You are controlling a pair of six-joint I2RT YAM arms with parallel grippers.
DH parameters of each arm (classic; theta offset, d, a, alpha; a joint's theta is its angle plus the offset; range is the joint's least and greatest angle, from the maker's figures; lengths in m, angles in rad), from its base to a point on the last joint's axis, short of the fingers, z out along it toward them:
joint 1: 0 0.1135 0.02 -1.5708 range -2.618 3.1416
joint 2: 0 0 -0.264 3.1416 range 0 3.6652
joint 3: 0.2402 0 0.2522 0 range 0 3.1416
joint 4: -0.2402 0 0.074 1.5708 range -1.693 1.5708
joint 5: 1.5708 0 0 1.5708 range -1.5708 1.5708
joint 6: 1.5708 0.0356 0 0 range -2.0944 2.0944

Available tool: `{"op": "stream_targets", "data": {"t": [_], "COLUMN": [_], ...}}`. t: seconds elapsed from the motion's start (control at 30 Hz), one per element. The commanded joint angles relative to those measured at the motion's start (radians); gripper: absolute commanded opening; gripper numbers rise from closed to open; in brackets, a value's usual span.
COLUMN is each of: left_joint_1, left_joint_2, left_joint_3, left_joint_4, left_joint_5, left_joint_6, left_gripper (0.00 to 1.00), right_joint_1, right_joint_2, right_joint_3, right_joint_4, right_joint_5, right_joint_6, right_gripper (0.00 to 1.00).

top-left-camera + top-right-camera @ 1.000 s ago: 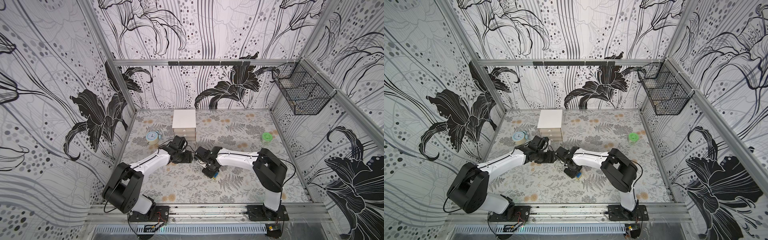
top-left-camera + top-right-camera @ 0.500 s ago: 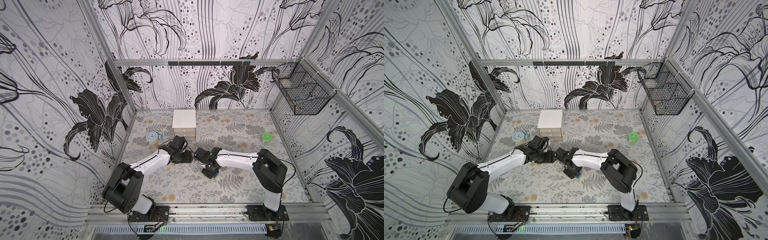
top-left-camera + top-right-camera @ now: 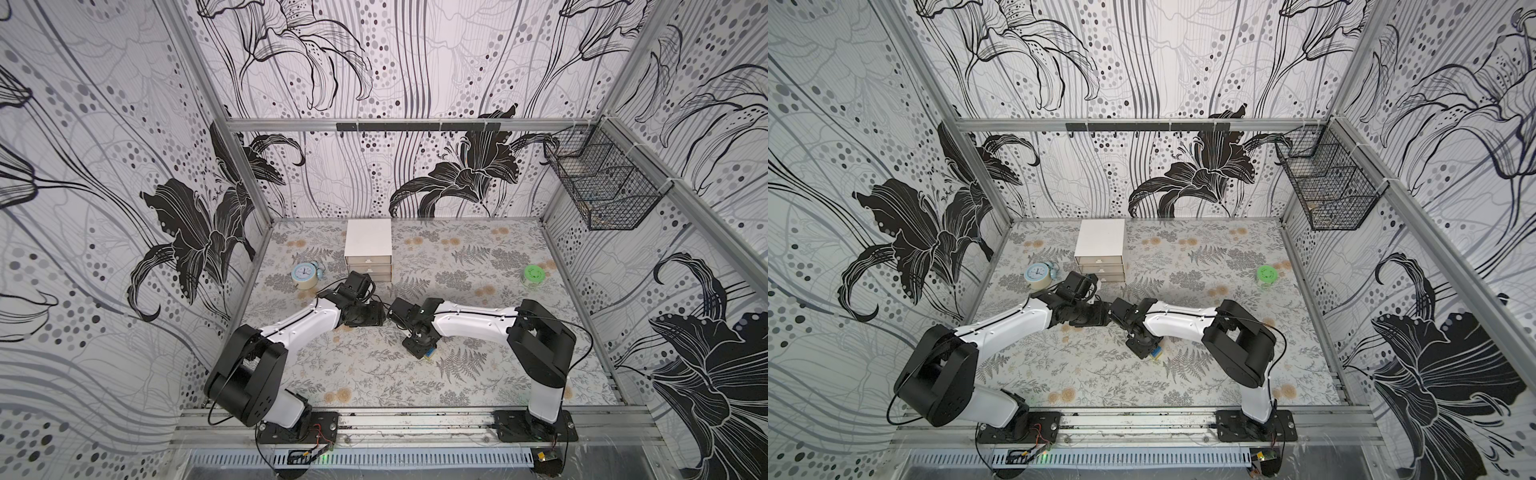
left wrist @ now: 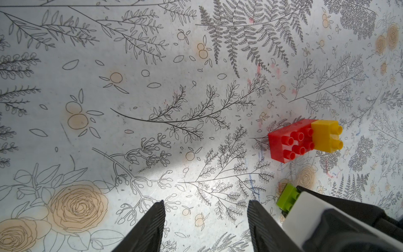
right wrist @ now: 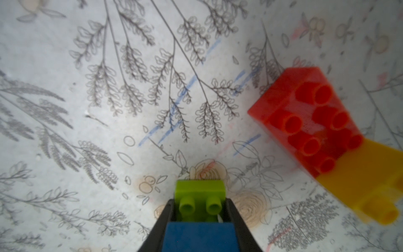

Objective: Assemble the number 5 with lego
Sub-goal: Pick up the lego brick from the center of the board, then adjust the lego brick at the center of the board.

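Right gripper (image 5: 200, 201): fingers narrow, clamped on the lime-green studded plastic brick (image 5: 200, 191), which is joined to the blue plastic brick (image 5: 197, 234). This pair is held just beside the red studded plastic brick (image 5: 305, 117), which carries a small yellow plastic brick (image 5: 368, 174).

Left gripper (image 4: 205, 203): fingers wide, empty, near the red brick.

Bricks are probably light, rigid and slick; grip the flat side walls. No legible writing.

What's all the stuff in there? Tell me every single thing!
red brick: one, red, lying on the table
yellow bricks: two, yellow, one stuck on the red brick's end, one by the blue brick
green brick: one, lime, held in the right gripper
blue brick: one, blue, same grip
drawer box: one, white, table's back
clock: one, light blue, near the drawer box
round lid: one, green, near the right wall
wire basket: one, black, on the right wall
left gripper: one, black, open, empty
right gripper: one, black, shut
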Motion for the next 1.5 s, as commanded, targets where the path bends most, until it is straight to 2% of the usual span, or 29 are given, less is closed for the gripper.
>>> {"op": "stream_targets", "data": {"t": [0.0,0.4,0.87,1.17,1.47], "left_joint_1": [0.005,-0.032,-0.118,-0.137,-0.183], "left_joint_2": [0.022,0.173,0.429,0.446,0.389], "left_joint_3": [0.036,0.168,0.406,0.373,0.276], "left_joint_4": [0.034,0.046,-0.007,-0.015,-0.012], "left_joint_5": [0.021,0.050,-0.006,-0.025,-0.007], "left_joint_6": [0.007,0.027,0.025,0.017,0.012], "left_gripper": [0.64,0.63,0.57,0.54,0.51], "right_joint_1": [-0.006,-0.115,-0.193,-0.203,-0.225], "right_joint_2": [-0.028,-0.231,-0.411,-0.436,-0.423], "right_joint_3": [-0.033,-0.132,-0.274,-0.295,-0.284], "right_joint_4": [0.017,-0.004,0.007,0.022,0.047], "right_joint_5": [-0.037,-0.078,-0.072,-0.075,-0.097], "right_joint_6": [0.031,0.076,0.128,0.139,0.145], "right_gripper": [0.26,0.26,0.26,0.26,0.26]}}
